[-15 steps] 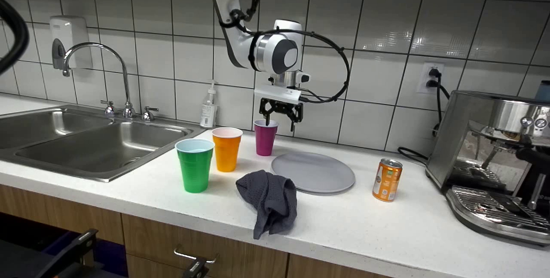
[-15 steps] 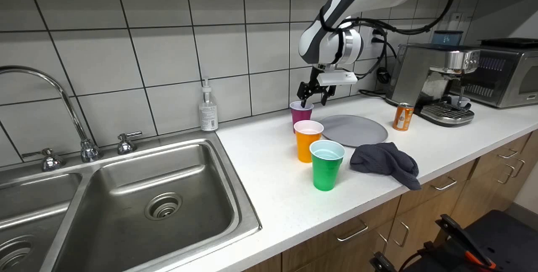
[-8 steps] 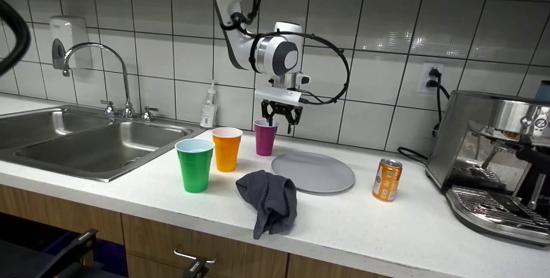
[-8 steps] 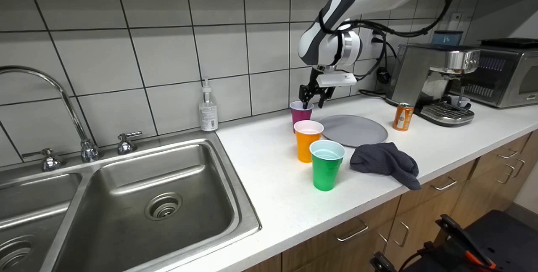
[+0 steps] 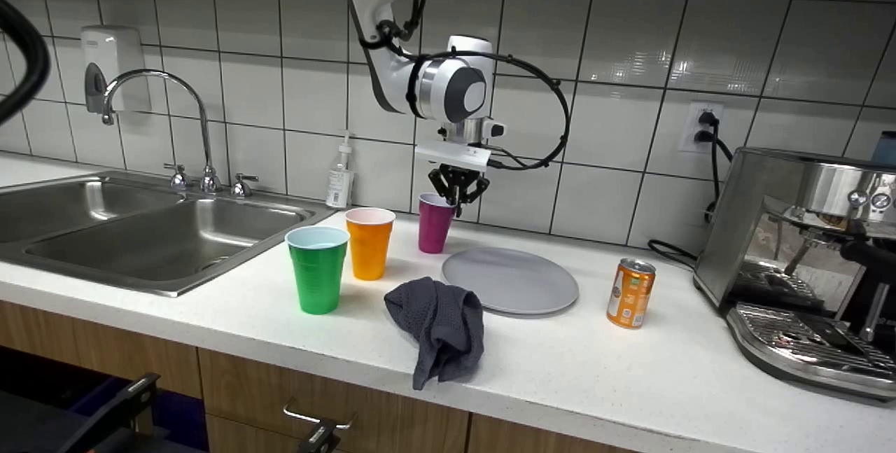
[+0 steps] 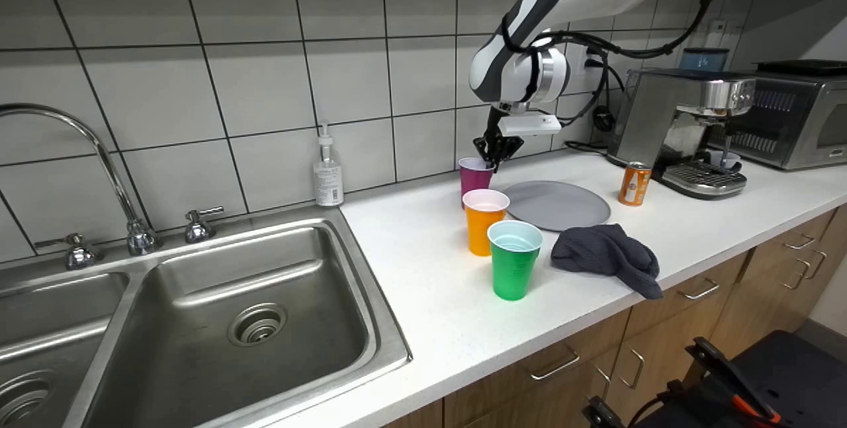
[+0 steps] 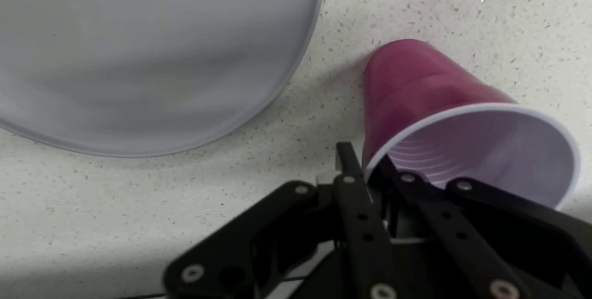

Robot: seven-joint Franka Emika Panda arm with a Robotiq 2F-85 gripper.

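Note:
A magenta cup with a pale inside stands on the counter beside a flat grey plate. My gripper is at the cup's rim in the wrist view: one finger lies inside, the other outside, with the thin wall pinched between them. Both exterior views show the jaws drawn close together at the right side of the rim of the magenta cup, above the far left edge of the plate. The cup still rests on the counter. The inner fingertip is partly hidden by the rim.
An orange cup and a green cup stand left of the magenta one. A dark cloth lies near the front edge. Right of the plate are an orange can and a coffee machine. The tiled wall is close behind.
The jaws have gone from wide apart to closed around the cup's wall. The magenta cup has shifted slightly right, toward the plate. The arm has come down slightly.

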